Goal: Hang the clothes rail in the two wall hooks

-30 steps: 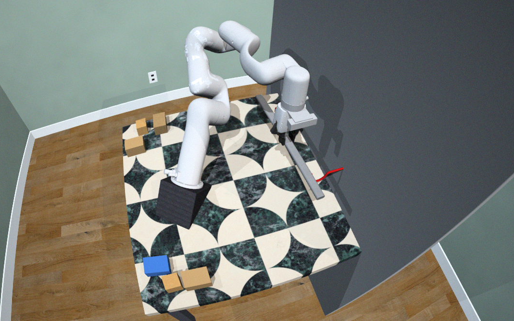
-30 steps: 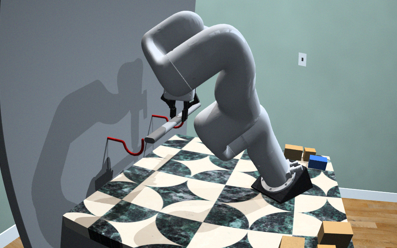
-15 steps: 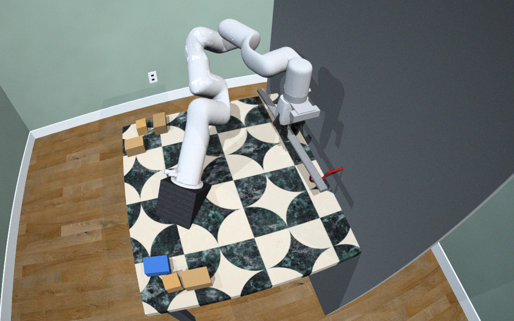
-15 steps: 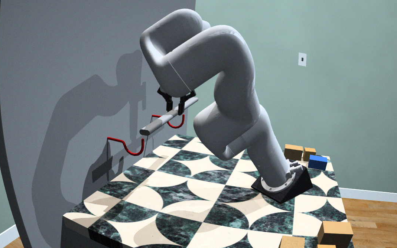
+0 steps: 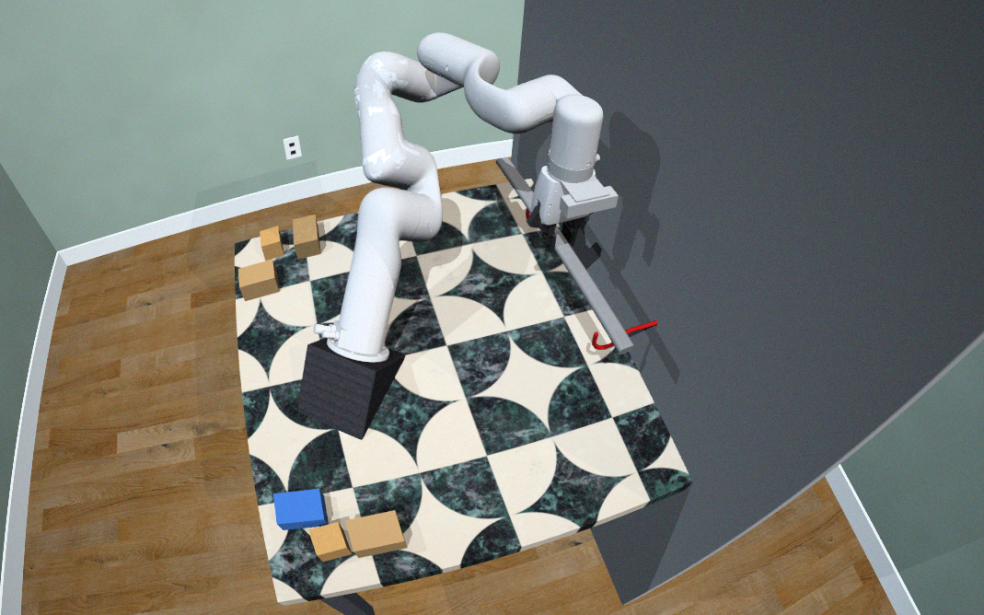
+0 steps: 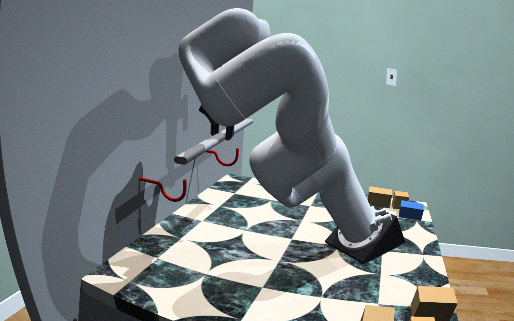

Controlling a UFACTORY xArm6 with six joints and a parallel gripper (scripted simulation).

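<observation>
Holding: my gripper (image 6: pixel 221 132) is clamped on the rail (image 6: pixel 205 145), gripping it near its middle.
Rail now: it hangs in the air close to the wall (image 6: pixel 91 99), above both hooks and roughly level, touching neither as far as I can tell.
Done: I judge the pickup and the lift finished, with the rail lined up along the wall.
Left: I have yet to lower it into the near hook (image 6: pixel 165 188) and the far hook (image 6: pixel 223 157), then let go so they take the weight.
Progress: I would call it a bit past halfway; the seating is the delicate part.
Exterior view: it shows both red hooks whole, their cups open upward, and the gap beneath the rail.
Top view: here the rail (image 5: pixel 592 286) runs along the table (image 5: pixel 480 427) edge by the wall, and its near end crosses the near hook (image 5: pixel 623 332); the far hook is hidden under my gripper (image 5: pixel 565 230).
Top view lacks: any sense of height above the hooks.
</observation>
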